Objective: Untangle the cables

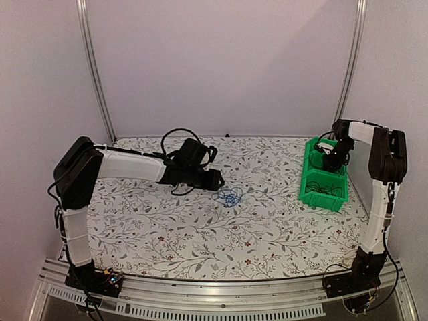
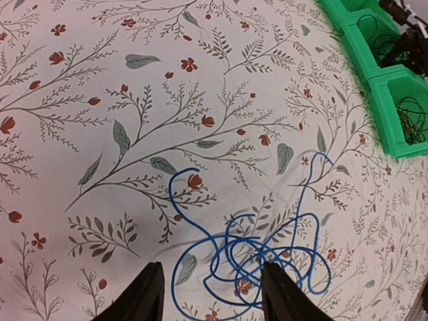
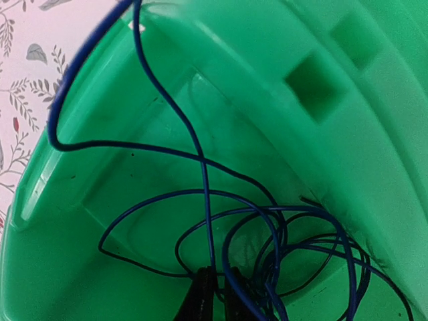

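A bright blue cable (image 1: 231, 196) lies in a loose tangle on the flowered tablecloth at mid-table. In the left wrist view the blue cable (image 2: 249, 239) lies partly between my fingers. My left gripper (image 1: 219, 180) (image 2: 210, 301) is open just left of the blue cable and above it, holding nothing. My right gripper (image 1: 332, 159) is down inside a green bin (image 1: 321, 200). In the right wrist view the right gripper (image 3: 216, 294) is slightly open at a dark cable (image 3: 206, 204), one of several dark cables looped on the bin floor.
Green bins (image 2: 381, 73) stand in a row at the right side of the table, and the near ones hold thin black cables (image 2: 411, 120). The bin wall (image 3: 334, 134) rises close around my right gripper. Metal frame posts stand at the back corners.
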You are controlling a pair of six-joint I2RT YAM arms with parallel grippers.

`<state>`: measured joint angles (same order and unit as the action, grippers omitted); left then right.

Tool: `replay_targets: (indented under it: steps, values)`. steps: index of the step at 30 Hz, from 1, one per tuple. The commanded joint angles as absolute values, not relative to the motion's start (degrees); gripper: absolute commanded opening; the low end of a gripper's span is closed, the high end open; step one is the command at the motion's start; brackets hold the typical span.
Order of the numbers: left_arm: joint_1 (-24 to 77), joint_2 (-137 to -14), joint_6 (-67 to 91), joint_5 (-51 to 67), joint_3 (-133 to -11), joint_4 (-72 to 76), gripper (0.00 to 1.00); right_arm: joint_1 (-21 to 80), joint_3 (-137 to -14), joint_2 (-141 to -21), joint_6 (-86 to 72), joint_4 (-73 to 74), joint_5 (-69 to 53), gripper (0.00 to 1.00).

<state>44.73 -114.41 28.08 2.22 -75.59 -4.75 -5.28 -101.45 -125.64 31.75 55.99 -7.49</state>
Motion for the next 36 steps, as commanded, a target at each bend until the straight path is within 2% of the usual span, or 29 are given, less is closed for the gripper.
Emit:
replay_targets:
  steps: [1, 3, 5, 8, 13, 23, 25, 27, 31, 34, 36]
  values:
    - [44.74, -115.98, 27.45, 3.9, -77.77, -6.7, 0.53, -5.06, -102.92, -124.05, 32.56, 58.94, -8.54, 0.15]
    - [44.3, -116.72, 27.55, 5.24, -78.11, -7.47, 0.53, -4.78, -103.53, -121.19, 33.03, 61.06, -10.08, 0.2]
    - [43.99, -117.02, 27.56, 6.18, -78.06, -7.93, 0.53, -4.47, -103.98, -118.14, 34.15, 62.94, -11.96, 0.3]
    - [43.58, -117.6, 28.44, 8.07, -77.79, -7.85, 0.53, -3.15, -104.82, -114.02, 36.32, 65.56, -13.98, 0.37]
    - [42.48, -119.92, 30.85, 7.1, -80.06, -7.62, 0.51, 1.77, -103.17, -109.45, 39.75, 63.95, -15.13, 0.41]
    - [41.36, -132.24, 28.52, 7.51, -93.03, -5.37, 0.43, 7.56, -103.58, -107.52, 40.52, 60.12, -18.94, 0.42]
    - [41.3, -134.26, 28.0, 7.68, -94.98, -5.84, 0.38, 7.92, -103.7, -107.58, 40.64, 60.12, -19.22, 0.42]
    - [40.99, -135.16, 28.39, 7.58, -95.45, -5.77, 0.29, 7.94, -103.86, -107.5, 40.69, 60.03, -19.72, 0.42]
    - [40.86, -134.36, 28.14, 7.34, -95.72, -4.91, 0.0, 8.21, -103.81, -106.91, 40.91, 59.43, -23.05, 0.42]
    - [41.14, -130.23, 27.02, 7.03, -95.54, -2.68, 0.0, 8.89, -103.93, -106.4, 40.96, 59.02, -29.62, 0.44]
    - [41.41, -125.92, 26.54, 8.11, -95.42, -0.99, 0.0, 9.73, -103.94, -106.14, 39.7, 57.56, -34.75, 0.5]
